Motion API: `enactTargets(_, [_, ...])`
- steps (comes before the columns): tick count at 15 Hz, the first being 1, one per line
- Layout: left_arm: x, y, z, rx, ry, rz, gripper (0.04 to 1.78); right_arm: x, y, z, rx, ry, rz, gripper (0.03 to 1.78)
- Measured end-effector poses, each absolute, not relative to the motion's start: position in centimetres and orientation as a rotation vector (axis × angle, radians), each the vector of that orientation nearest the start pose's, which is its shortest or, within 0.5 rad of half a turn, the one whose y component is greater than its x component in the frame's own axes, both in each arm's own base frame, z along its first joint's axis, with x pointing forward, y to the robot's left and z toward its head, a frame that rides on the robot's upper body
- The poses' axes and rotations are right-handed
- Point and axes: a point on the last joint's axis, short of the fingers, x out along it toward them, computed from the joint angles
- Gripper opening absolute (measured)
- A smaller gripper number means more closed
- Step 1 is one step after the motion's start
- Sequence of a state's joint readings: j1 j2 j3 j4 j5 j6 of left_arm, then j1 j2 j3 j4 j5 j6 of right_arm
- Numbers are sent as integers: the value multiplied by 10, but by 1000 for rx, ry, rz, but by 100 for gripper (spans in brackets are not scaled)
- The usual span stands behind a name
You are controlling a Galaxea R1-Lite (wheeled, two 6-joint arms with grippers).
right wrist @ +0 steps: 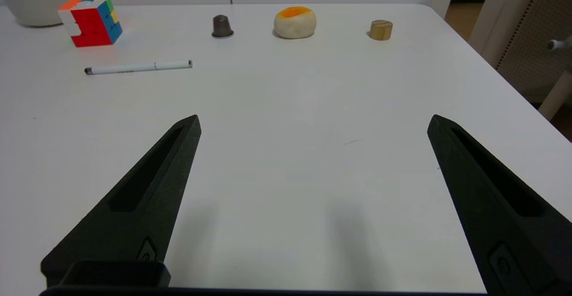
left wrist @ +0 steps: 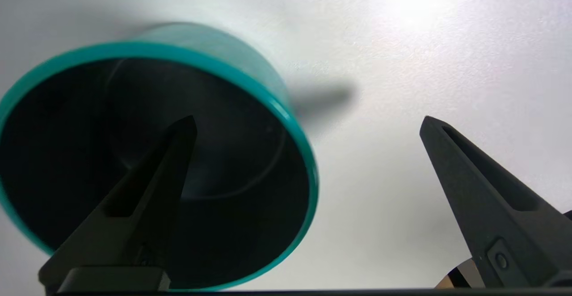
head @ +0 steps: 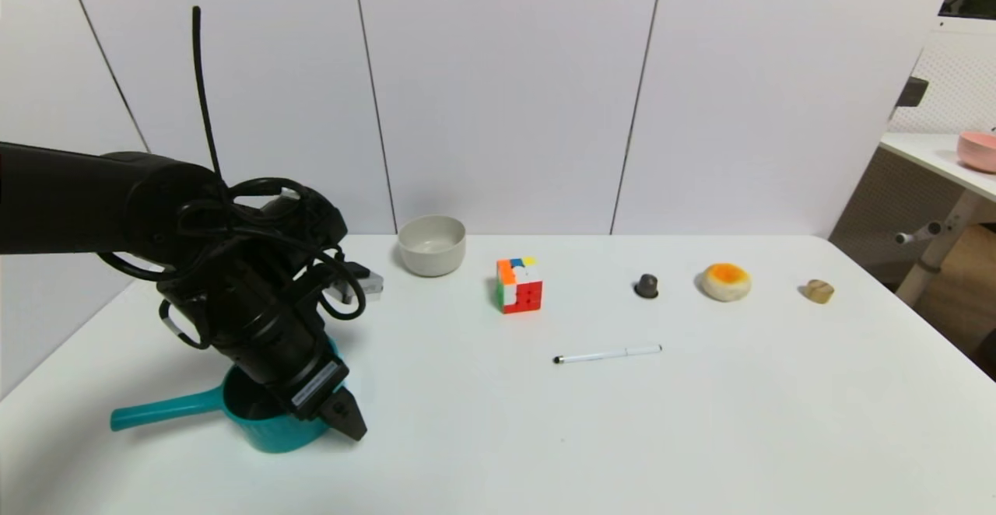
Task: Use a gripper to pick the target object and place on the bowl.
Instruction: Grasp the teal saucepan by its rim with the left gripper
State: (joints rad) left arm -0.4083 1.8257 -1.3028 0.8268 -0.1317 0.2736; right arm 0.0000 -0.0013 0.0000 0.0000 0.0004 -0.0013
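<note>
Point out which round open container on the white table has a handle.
The teal saucepan, under the left gripper, has a long straight handle. The off-white bowl at the table's back edge has none.

The left gripper [head: 331, 414] is matte black, wrapped in looped black cables, with tapered slotted fingers [left wrist: 147, 188].

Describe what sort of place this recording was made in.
Probably a lab or office test bench: a plain white table before white wall panels holds unrelated props, such as a puzzle cube and a pen.
</note>
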Motion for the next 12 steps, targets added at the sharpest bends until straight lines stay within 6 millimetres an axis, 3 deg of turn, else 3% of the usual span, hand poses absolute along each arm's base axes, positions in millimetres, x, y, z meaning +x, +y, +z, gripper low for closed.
enactTargets(12, [264, -127, 161, 434, 1302, -666, 177, -23, 0, 75, -1, -1, 1, 175])
